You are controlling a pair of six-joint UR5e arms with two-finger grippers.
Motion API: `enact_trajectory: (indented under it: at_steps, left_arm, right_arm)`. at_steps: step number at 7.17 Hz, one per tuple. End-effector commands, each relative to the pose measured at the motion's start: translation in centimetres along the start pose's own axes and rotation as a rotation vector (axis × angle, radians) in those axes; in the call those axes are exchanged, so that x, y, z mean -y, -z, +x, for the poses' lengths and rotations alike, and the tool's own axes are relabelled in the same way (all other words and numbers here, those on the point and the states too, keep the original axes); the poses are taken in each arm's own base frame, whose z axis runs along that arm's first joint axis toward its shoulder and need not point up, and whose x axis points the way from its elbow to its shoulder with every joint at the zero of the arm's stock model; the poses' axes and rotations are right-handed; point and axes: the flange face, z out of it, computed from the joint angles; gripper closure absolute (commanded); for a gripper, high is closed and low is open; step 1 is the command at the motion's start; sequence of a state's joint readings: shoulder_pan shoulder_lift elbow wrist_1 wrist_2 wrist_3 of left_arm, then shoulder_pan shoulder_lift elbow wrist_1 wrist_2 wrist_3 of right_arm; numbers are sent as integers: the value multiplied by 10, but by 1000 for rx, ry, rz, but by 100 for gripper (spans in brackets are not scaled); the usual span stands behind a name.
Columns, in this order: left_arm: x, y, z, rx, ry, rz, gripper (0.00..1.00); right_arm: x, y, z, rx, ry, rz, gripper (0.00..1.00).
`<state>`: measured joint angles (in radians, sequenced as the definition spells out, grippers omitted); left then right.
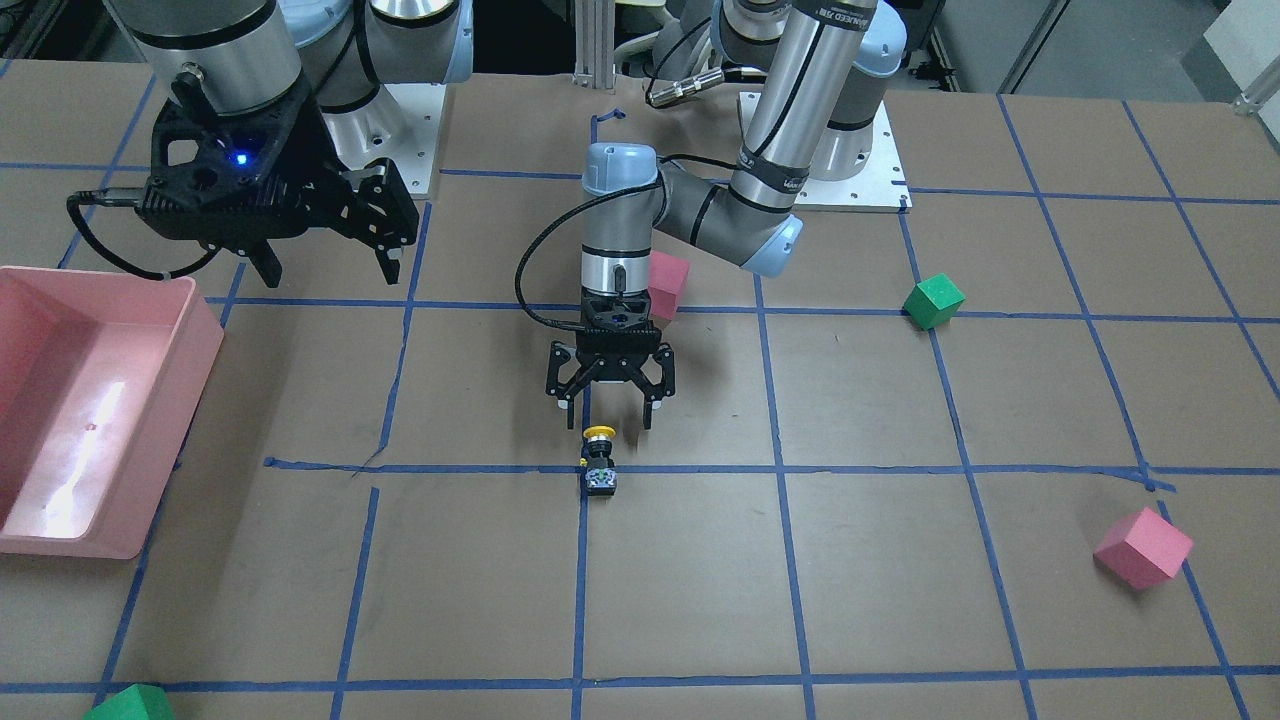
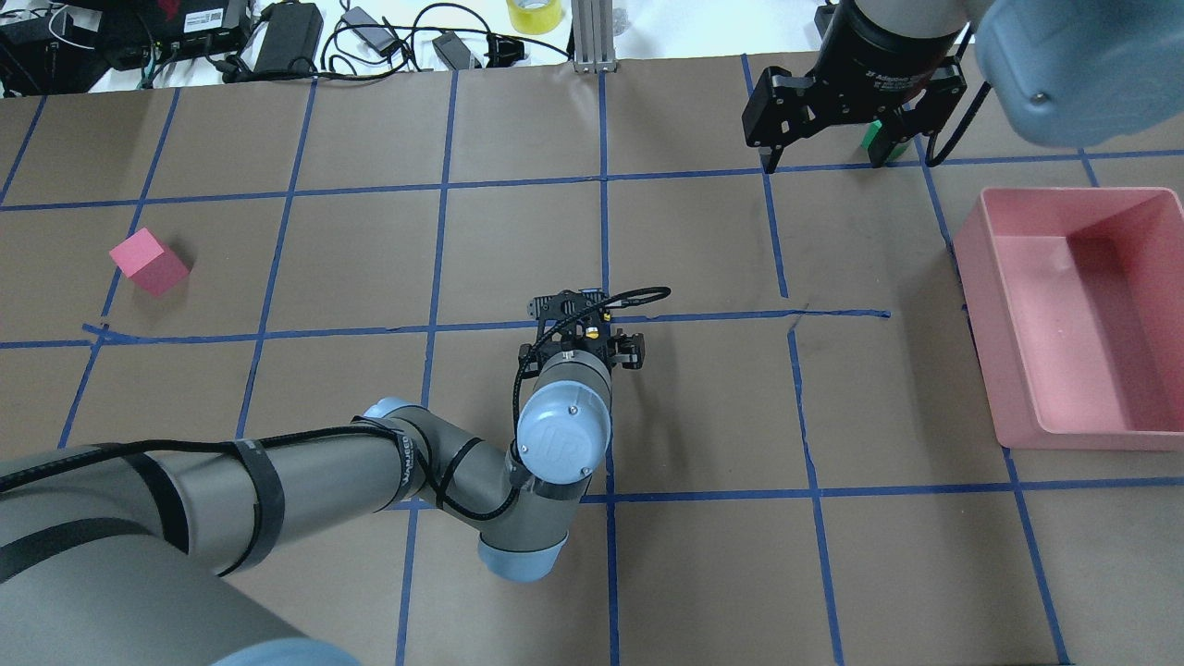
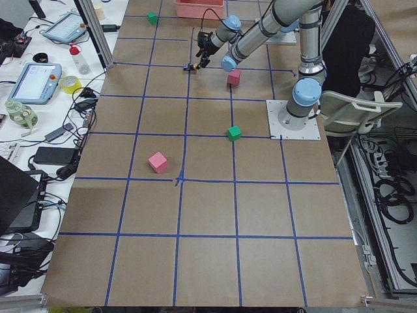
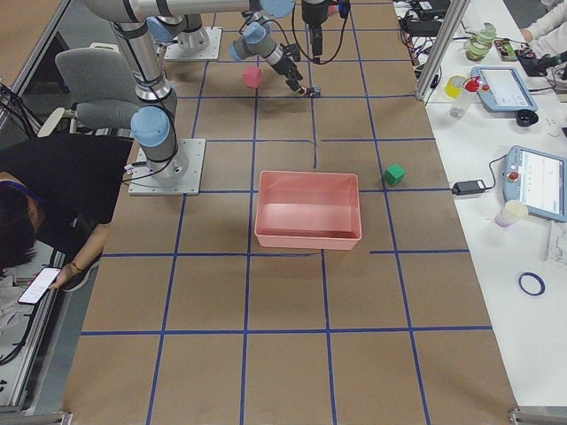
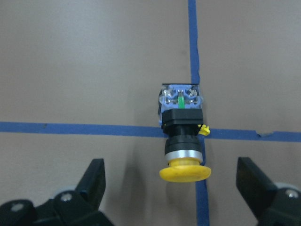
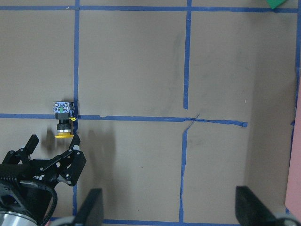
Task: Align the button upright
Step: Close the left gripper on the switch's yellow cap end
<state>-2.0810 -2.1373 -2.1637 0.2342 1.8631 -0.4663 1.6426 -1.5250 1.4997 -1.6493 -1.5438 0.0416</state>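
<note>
Black two-finger left gripper (image 1: 606, 410): jaws spread wide, poised low on the robot's side of the blue tape cross (image 5: 70, 127), one finger to each side of the cap.

Small push-button switch with round yellow cap, black neck and blue-and-silver block base (image 5: 182, 136): lying on its side on the cross, cap toward the left gripper.

Handling, as judged: close on the black neck rather than the rounded cap, lift, pitch until the base faces down, release once flat.

Black right gripper (image 2: 823, 162): jaws apart, empty, well away from the cross.
</note>
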Motion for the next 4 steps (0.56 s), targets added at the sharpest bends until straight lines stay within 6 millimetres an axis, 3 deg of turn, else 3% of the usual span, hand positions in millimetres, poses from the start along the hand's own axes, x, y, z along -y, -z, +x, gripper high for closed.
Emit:
enact_trajectory:
  at_steps: [1, 3, 4]
  left_arm:
    - [-11, -11, 0, -5, -3, 10, 6]
    - [-7, -16, 4, -12, -10, 25, 13]
    - [-8, -19, 4, -11, -11, 22, 27]
  right_arm:
    - [0, 0, 0, 2, -2, 0, 0]
    - [0, 0, 0, 2, 1, 0, 0]
    - [1, 0, 1, 0, 1, 1, 0]
